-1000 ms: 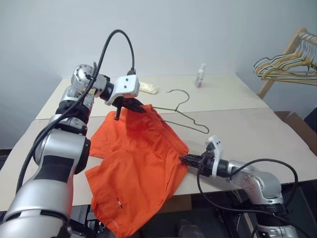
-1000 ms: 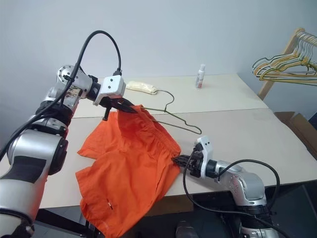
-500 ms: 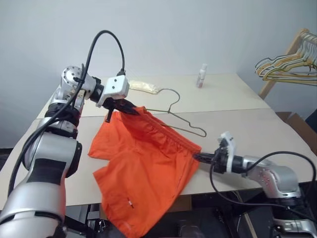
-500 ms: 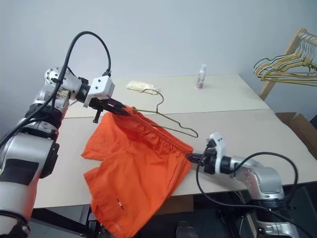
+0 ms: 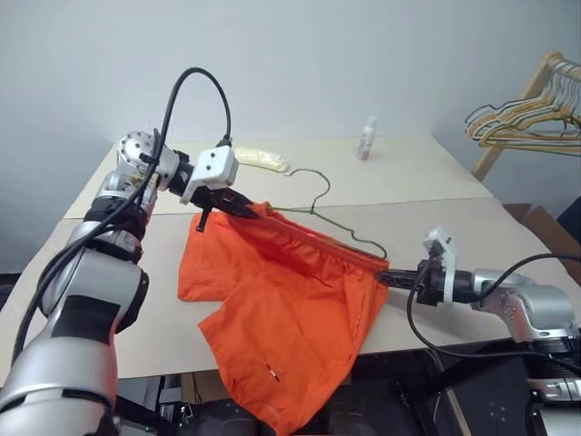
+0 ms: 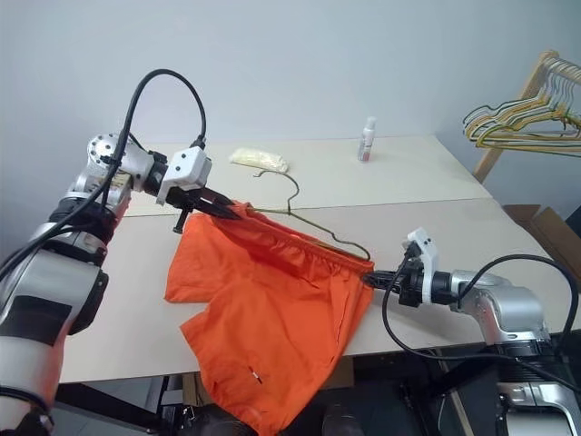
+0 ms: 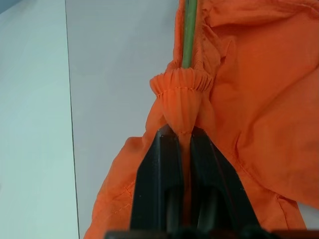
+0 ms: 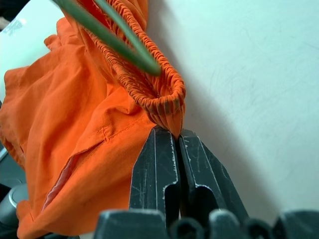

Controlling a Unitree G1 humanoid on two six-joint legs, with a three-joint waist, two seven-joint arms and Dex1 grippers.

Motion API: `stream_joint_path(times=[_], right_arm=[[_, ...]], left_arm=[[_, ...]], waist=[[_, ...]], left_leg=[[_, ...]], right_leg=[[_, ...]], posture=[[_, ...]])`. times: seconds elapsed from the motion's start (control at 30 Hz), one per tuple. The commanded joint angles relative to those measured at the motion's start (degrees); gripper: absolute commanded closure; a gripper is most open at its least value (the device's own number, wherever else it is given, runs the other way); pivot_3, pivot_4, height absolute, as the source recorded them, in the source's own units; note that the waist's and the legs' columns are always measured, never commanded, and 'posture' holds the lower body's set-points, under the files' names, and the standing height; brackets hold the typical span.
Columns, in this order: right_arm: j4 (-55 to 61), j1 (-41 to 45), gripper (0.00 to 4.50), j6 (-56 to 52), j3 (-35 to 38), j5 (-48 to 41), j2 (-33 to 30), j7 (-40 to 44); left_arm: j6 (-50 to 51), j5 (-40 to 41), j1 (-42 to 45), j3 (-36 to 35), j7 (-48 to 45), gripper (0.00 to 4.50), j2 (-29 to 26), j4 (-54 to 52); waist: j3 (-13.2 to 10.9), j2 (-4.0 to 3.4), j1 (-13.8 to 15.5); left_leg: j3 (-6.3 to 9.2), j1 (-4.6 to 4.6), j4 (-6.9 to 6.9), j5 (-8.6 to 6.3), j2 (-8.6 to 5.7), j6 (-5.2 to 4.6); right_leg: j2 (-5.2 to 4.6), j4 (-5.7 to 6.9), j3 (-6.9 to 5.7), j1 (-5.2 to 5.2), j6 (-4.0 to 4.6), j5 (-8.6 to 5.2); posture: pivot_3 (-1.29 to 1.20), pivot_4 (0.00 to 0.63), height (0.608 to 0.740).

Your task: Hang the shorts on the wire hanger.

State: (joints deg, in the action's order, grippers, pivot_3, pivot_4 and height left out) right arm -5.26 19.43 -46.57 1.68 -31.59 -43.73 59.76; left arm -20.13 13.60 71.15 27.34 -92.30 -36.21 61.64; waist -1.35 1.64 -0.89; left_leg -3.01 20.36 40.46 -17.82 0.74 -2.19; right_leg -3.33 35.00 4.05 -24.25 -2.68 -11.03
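— What are your pincers doing?

— My left gripper [image 7: 182, 133] is clamped on one end of the waistband of the shorts [image 5: 290, 309], its two black fingers pressed together on a bunched knot of orange cloth. My right gripper [image 8: 178, 135] is pinched tight on the other end, at the near right.

— Where are the shorts?

— Stretched between my two grippers over the table [image 5: 472, 227], the waistband pulled into a taut line from far left to near right. The rest sags below it, and one leg hangs past the table's near edge.

— How do they look?

— Bright orange, thin fabric, the elastic band finely gathered.

— And the wire hanger [image 5: 320, 195]?

— Thin, greenish-grey. Its hook rises just beyond the waistband, and its wire runs along the band and into the loop of cloth at the left end only.

— Any containers?

— A small white bottle [image 5: 367, 138] stands upright at the far side; I cannot tell its contents. A pale packet [image 6: 260, 161] lies far left of it. A bunch of hangers [image 5: 525, 123] hangs on a wooden rack at the far right.
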Motion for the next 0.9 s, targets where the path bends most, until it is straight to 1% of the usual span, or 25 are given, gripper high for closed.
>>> stream_joint_path(times=[0.03,0.17,0.37,0.5,0.6,0.77,0.9], right_arm=[[-1.0,0.9,4.49,1.8,1.0,1.9,-3.0,1.2],[-0.8,1.2,4.49,3.9,0.1,3.4,-4.6,2.7],[4.8,0.7,4.49,12.6,-1.8,8.4,-8.8,5.3],[8.9,3.4,4.49,18.4,-3.6,12.8,-11.0,5.7],[10.0,5.8,4.49,22.1,-4.9,16.6,-11.1,4.4],[11.9,10.5,4.49,25.2,-6.2,20.5,-12.0,5.1],[12.7,13.3,4.49,25.8,-6.8,22.0,-11.2,4.3]], left_arm=[[-0.3,0.3,1.1,0.4,-0.2,4.50,-2.7,-0.5],[-1.5,-2.0,1.3,-0.3,-0.2,4.50,-2.2,0.9],[-3.5,-7.5,2.4,-3.2,0.5,4.50,0.4,1.2],[-3.5,-11.0,3.7,-4.3,2.8,4.50,2.5,0.4],[-3.5,-13.6,4.7,-4.9,5.1,4.50,3.7,0.4],[-3.5,-16.4,6.4,-6.2,7.7,4.50,5.2,0.2],[-3.7,-17.8,6.6,-6.9,7.6,4.50,5.7,-0.8]], waist=[[0.0,0.00,0.1],[0.0,0.00,0.1],[0.0,0.00,0.1],[0.0,0.00,0.1],[0.0,0.00,0.0],[0.0,0.00,0.0],[0.0,0.00,0.0]], left_leg=[[0.00,0.01,0.00,0.00,0.00,0.00],[0.00,0.01,0.00,0.00,0.00,0.00],[-0.02,0.01,0.01,0.00,0.00,0.00],[-0.04,0.02,0.03,0.00,-0.01,0.00],[-0.05,0.01,0.05,0.00,0.00,0.00],[-0.06,0.01,0.06,-0.01,0.00,-0.01],[-0.08,0.03,0.06,-0.01,0.00,-0.02]], right_leg=[[0.00,-0.01,0.00,0.00,0.00,0.00],[0.00,-0.01,0.00,0.00,0.00,0.00],[0.00,-0.02,-0.01,-0.01,-0.01,-0.01],[-0.01,0.00,-0.01,-0.01,-0.02,-0.01],[0.00,0.00,-0.01,-0.01,-0.02,-0.01],[0.00,0.00,0.00,-0.02,-0.01,-0.01],[0.00,-0.01,0.00,-0.04,-0.01,-0.01]], posture=[[0.02,0.000,0.740],[0.02,0.000,0.740],[0.00,0.000,0.740],[-0.01,0.000,0.740],[-0.01,0.000,0.740],[-0.01,0.000,0.740],[-0.01,0.000,0.740]])
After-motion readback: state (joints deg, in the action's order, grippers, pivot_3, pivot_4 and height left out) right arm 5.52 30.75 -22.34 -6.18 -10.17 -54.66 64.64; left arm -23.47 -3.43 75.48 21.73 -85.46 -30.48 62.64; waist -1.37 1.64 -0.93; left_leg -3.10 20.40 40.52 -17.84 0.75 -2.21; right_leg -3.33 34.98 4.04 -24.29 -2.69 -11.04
